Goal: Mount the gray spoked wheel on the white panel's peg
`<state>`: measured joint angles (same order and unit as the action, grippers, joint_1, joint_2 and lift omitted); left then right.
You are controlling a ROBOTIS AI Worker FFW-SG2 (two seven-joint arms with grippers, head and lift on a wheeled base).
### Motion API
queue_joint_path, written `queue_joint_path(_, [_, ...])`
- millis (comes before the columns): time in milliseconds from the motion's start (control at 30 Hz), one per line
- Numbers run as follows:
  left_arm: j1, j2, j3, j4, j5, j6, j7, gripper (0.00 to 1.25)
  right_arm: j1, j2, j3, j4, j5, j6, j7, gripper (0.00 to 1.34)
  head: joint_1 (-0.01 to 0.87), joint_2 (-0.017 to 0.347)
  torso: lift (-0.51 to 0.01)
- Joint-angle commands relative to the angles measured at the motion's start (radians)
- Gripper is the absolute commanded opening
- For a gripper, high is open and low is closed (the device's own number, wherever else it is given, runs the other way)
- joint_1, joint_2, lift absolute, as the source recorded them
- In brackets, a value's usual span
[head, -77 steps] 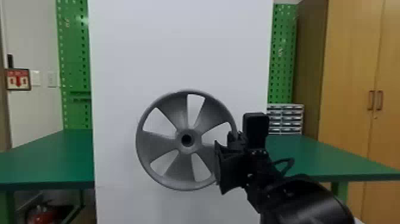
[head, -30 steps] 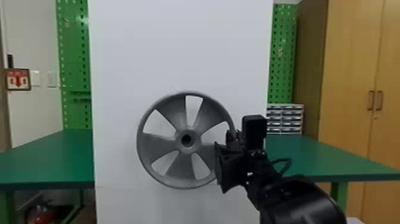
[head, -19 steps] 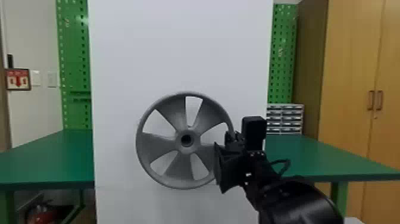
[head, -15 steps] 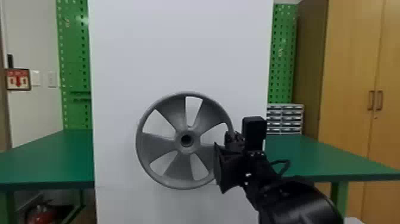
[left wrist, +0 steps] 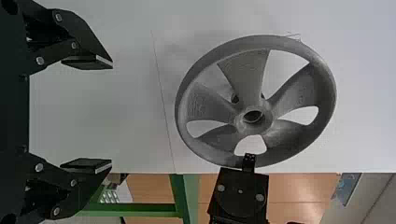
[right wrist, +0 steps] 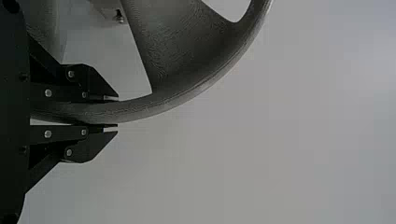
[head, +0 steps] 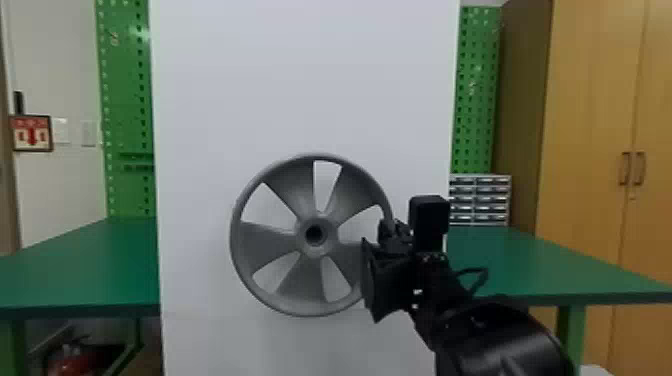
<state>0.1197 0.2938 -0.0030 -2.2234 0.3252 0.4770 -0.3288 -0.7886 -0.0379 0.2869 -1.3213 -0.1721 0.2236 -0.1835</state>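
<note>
In the head view my right gripper is at the right side of the gray spoked wheel, which stands upright in front of the white panel. The right wrist view has the wheel's rim between the two fingers of my right gripper, shut on it. In the left wrist view my left gripper is open with nothing between its fingers, apart from the wheel. Dark bits of hardware on the panel show behind the wheel's spokes there; whether the hub touches the peg, I cannot tell.
Green tables flank the panel on both sides. Small drawers stand on the right table, with a wooden cabinet beyond. Green pegboards rise behind the panel's edges.
Since the earliest frame the right arm has shifted slightly, its forearm a little lower and to the left. The wheel has hardly moved, and the right gripper has stayed at its rim.
</note>
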Motion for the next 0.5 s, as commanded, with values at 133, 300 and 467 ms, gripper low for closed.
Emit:
queue_joint_path(133, [-0.002, 0.001, -0.002, 0.001, 0.002, 0.0, 0.0, 0.75, -0.018, 0.001, -0.018, 0.073, -0.038, -0.041, 0.049, 0.12, 0.123, -0.008, -0.4])
queue_joint_path(300, [-0.002, 0.001, -0.003, 0.002, 0.002, 0.0, -0.001, 0.75, -0.023, 0.001, -0.02, 0.076, -0.044, -0.041, 0.052, 0.12, 0.123, -0.008, -0.4])
queue_joint_path(467, [-0.002, 0.001, -0.003, 0.002, 0.002, 0.0, 0.0, 0.75, -0.027, 0.004, -0.009, 0.076, -0.047, -0.046, 0.052, 0.12, 0.123, -0.008, -0.4])
